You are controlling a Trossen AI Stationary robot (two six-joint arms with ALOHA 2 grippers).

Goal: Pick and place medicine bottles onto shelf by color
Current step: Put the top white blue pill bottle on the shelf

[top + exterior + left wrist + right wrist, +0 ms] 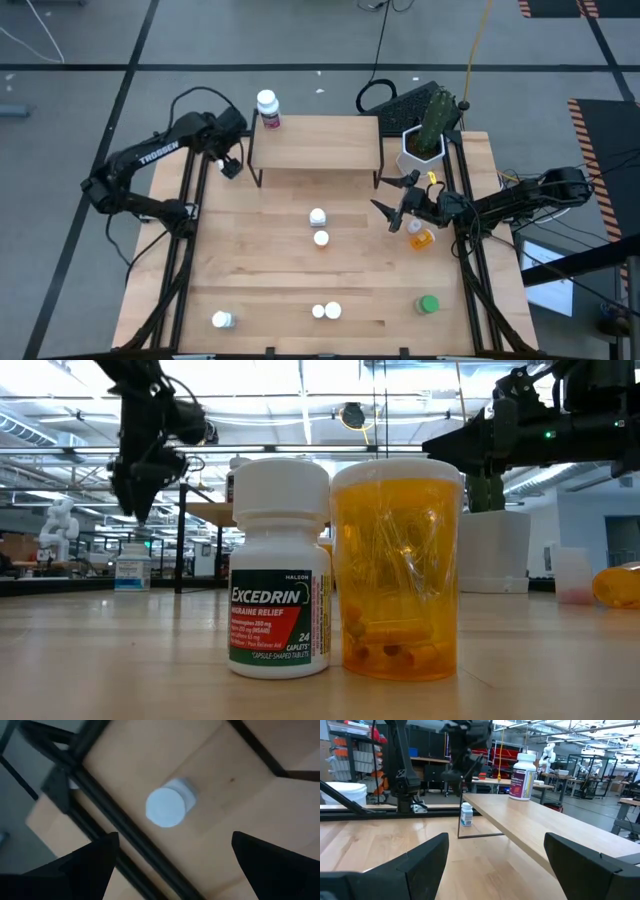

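Note:
My left gripper [228, 165] hangs open, pointing down, over a small white-capped bottle [167, 806] that stands upright on the table by the shelf's left legs. Its fingers are above the bottle and apart from it. The shelf [315, 145] stands at the far middle. A white bottle with a red label [267, 108] stands on its far left corner. My right gripper [400, 200] waits open and level near the shelf's right end. An orange bottle [422, 238] lies on its side just beside it.
A white and an orange bottle stand mid-table. A white and an orange bottle [325, 311] stand side by side at the near edge, a green one [428, 305] at the near right, another white one [222, 320] at the near left. A white plant pot [420, 145] stands by the shelf's right end.

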